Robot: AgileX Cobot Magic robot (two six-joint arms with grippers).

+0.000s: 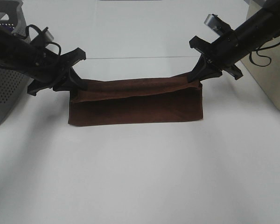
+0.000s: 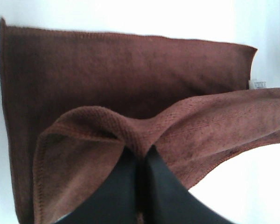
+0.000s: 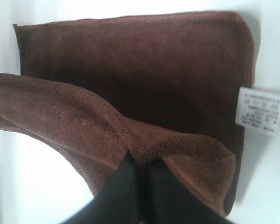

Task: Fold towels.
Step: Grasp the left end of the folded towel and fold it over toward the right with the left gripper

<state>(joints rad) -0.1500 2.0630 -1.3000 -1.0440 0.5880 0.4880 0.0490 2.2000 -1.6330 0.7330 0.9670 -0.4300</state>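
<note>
the left claw point(image 1: 78, 84) and right claw point(image 1: 197, 78) are each clamped tight on a corner of the brown towel point(image 1: 135, 109) — one edge raised level and taut, likely to carry it over the half lying flat on the counter point(image 1: 140, 177).

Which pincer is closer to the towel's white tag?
The right pincer: the white tag sits near its grip on the towel; the left pincer holds the far end.

Soft, napped brown cloth towel point(image 1: 135, 105) with stitched hem on smooth matt white table point(image 1: 140, 177).
</note>
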